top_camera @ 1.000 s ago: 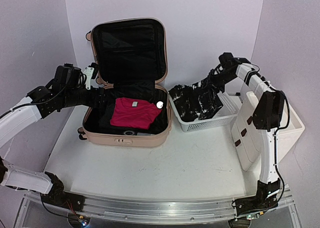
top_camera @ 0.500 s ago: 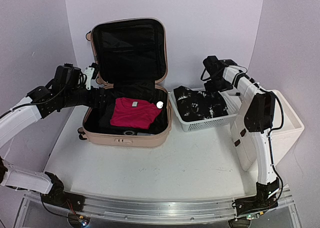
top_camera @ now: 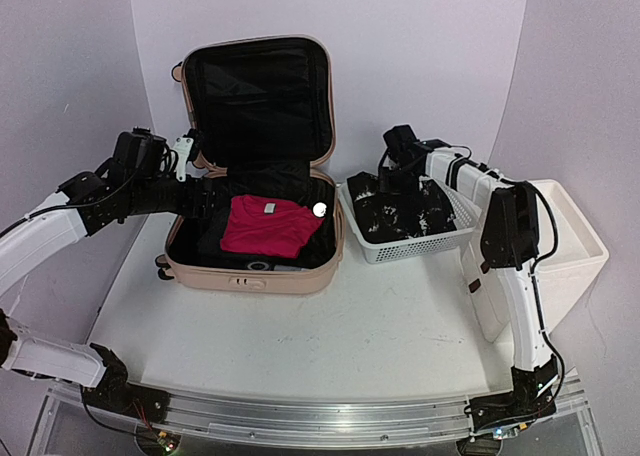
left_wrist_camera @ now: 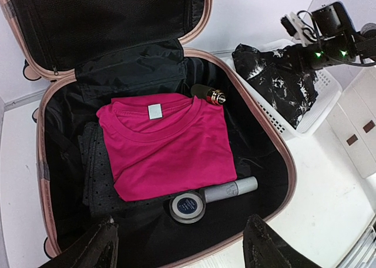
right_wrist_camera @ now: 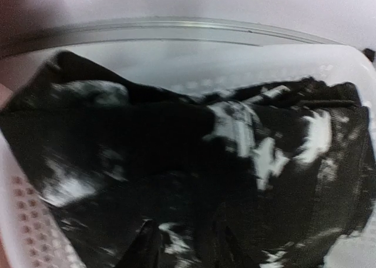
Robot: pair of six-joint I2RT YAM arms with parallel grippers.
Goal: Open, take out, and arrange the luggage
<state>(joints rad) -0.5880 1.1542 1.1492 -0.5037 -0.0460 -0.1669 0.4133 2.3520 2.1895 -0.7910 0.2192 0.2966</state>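
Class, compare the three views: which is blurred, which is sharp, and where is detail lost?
Right wrist: blurred throughout, the black-and-white garment smeared. Left wrist: sharp on the pink shirt, black lining loses detail. Top: even light, one blown-out white spot inside the luggage.

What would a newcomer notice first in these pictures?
The pale pink suitcase stands open at the back left of the table, with a bright magenta shirt folded inside it. Just to its right, a white basket holds a crumpled black-and-white garment.
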